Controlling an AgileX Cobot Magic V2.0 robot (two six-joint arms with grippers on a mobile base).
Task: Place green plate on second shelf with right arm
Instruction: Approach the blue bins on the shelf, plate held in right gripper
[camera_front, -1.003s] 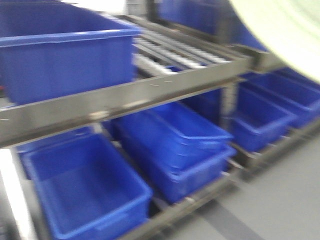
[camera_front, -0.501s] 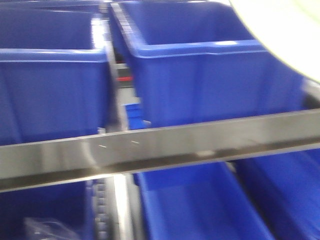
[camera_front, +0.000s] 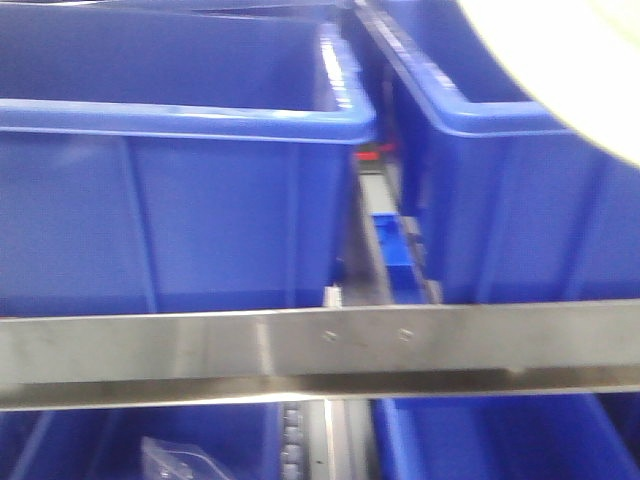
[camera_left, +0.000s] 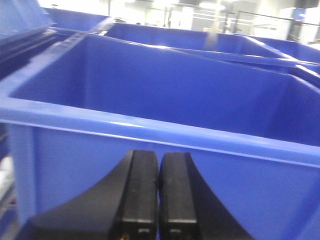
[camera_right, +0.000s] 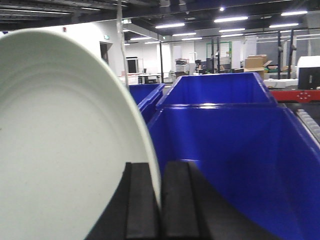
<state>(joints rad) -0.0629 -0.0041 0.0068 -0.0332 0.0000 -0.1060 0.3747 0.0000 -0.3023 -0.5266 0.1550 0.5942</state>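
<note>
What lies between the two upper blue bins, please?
In the front view, a grey rail holding a small blue block, something red behind.

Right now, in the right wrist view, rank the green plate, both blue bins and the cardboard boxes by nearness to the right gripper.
1. green plate, held in the right gripper, left.
2. near blue bin, straight ahead.
3. far blue bin, behind it.
4. cardboard boxes, far background.

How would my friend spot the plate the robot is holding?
Find the rack of big blue bins behind the grey metal rail. By the right-hand bin, the right end effector pinches the rim of the green plate. It is the only pale, round thing; everything around it is boxy and dark blue.
</note>
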